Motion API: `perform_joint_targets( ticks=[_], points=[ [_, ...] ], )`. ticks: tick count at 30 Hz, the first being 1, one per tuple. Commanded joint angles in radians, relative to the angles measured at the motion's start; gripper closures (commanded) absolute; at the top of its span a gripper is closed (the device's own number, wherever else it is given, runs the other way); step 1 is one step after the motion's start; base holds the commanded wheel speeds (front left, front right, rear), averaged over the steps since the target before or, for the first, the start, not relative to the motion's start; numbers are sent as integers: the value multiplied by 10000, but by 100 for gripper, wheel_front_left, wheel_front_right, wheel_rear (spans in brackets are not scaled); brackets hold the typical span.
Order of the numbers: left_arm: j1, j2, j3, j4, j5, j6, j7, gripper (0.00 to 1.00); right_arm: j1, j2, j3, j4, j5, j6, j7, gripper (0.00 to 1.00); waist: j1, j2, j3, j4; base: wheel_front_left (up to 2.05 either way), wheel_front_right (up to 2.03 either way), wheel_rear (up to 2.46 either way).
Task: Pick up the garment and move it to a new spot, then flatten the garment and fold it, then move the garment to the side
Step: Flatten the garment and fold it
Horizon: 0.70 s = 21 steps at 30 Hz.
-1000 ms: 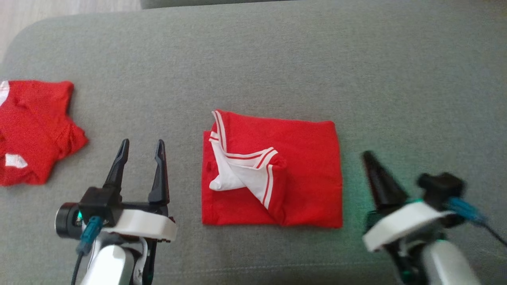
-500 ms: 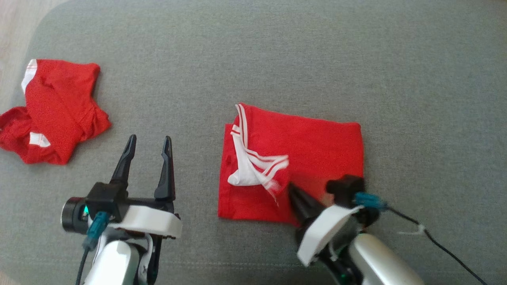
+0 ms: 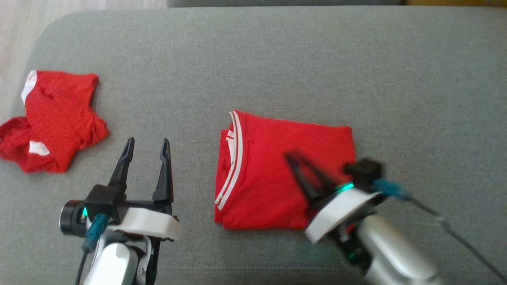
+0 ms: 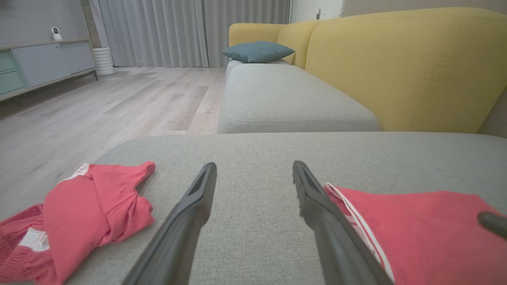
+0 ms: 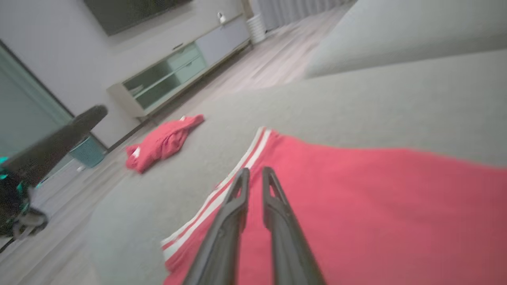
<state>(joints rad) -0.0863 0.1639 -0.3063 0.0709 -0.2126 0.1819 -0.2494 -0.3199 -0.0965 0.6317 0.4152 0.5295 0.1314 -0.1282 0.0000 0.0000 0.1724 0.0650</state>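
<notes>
The garment is a red shirt with white stripes, folded into a rectangle on the grey cushion. The stripes run down its left edge. My right gripper hovers blurred over the garment's right half, pointing up-left. In the right wrist view its fingers stand a narrow gap apart above the red cloth, with nothing between them. My left gripper is open and empty to the left of the garment. In the left wrist view the garment lies just right of the wide-open left gripper.
A second red garment lies crumpled near the cushion's far left edge, also seen as a red heap beside wood floor. A yellow sofa back and another grey seat rise behind.
The white striped flap on the garment's left half is gone from its top; only the striped edge shows. My right gripper swung left onto the garment. The head camera shifted.
</notes>
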Motion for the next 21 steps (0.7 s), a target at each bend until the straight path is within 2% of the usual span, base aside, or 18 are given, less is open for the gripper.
perform_joint_targets(
  ticks=[1, 6, 11, 16, 21],
  points=[
    [-180, 217, 420, -328, 65, 64, -116, 0, -97, -175, -427, -453, -208, -7, -280, 0, 0, 0, -123, -109, 0, 0, 0],
    [-27, 364, 495, -409, 85, 140, -117, 0, 591, -635, -2773, -1286, -1066, -7, -471, 0, 0, 0, -393, -323, 0, 0, 0],
    [193, 562, 578, -491, 118, 228, -99, 0, 1533, -780, -4594, -2652, -1950, -7, 106, 0, 0, 0, -670, -547, 0, 0, 0],
    [486, 758, 596, -536, 128, 240, -77, 0, 2536, -585, -5425, -3912, -2368, -7, 934, 0, 0, 0, -995, -702, 0, 0, 0],
    [776, 884, 570, -612, 132, 261, -7, 0, 3229, -351, -5773, -4583, -2520, -7, 1440, 0, 0, 0, -1256, -752, 0, 0, 0]
  ],
)
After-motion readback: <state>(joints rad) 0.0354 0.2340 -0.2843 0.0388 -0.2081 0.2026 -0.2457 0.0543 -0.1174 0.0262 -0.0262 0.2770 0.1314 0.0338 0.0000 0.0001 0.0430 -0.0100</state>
